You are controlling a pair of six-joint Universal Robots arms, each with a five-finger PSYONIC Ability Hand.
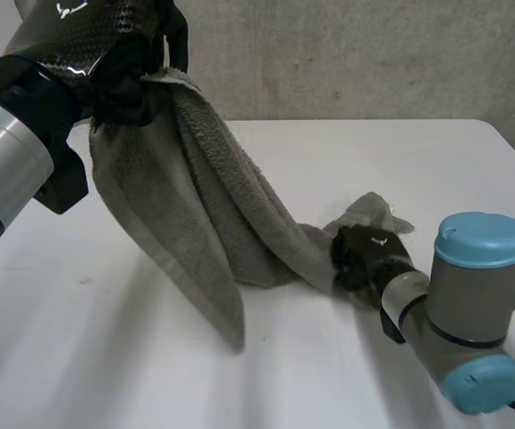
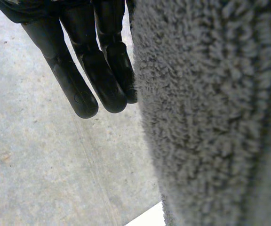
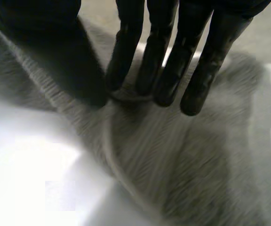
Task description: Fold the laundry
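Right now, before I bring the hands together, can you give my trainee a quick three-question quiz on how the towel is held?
1. True or false: the grey towel lies spread flat on the white table.
2. Which hand holds the towel's high end, well above the table? A: the left hand. B: the right hand. C: neither.
3. Fill the gap: from the raised end, the towel slopes down to the ___ hand, which grips its other end low over the table.

Key: 1 false, it hangs bunched between the two hands. 2 A. 3 right.
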